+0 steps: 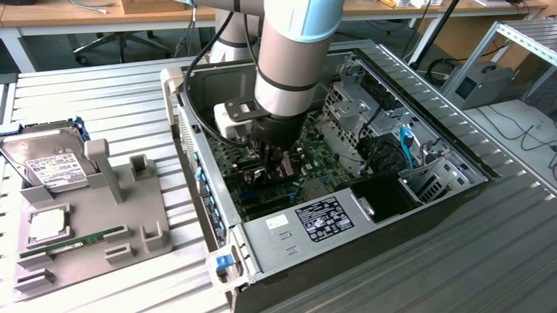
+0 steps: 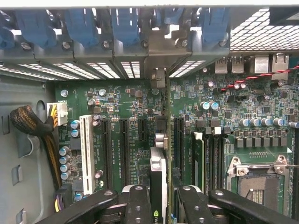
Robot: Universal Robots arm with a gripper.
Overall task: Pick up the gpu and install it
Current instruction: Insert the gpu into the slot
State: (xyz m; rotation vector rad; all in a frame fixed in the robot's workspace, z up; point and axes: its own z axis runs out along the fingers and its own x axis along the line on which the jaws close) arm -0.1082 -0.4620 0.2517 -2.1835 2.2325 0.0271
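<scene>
In the wrist view the gpu (image 2: 158, 170) stands edge-on between my two black fingers (image 2: 138, 203), with my gripper (image 2: 161, 205) shut on it. The card runs down toward the green motherboard (image 2: 126, 107), in line with the long black slots (image 2: 124, 144). Its metal end bracket (image 2: 158, 77) reaches the rear slot openings of the case. Whether its connector edge sits in a slot is hidden. In the exterior view the arm reaches down into the open computer case (image 1: 209, 195), with the gripper (image 1: 274, 163) low over the board.
A white slot (image 2: 86, 147) and a braided cable bundle (image 2: 32, 123) lie beside the card slots. Blue bracket clips (image 2: 124, 25) line the rear wall. A grey fixture (image 1: 104, 215) on the exterior view's left holds a hard drive (image 1: 48, 163) and a memory stick (image 1: 70, 244).
</scene>
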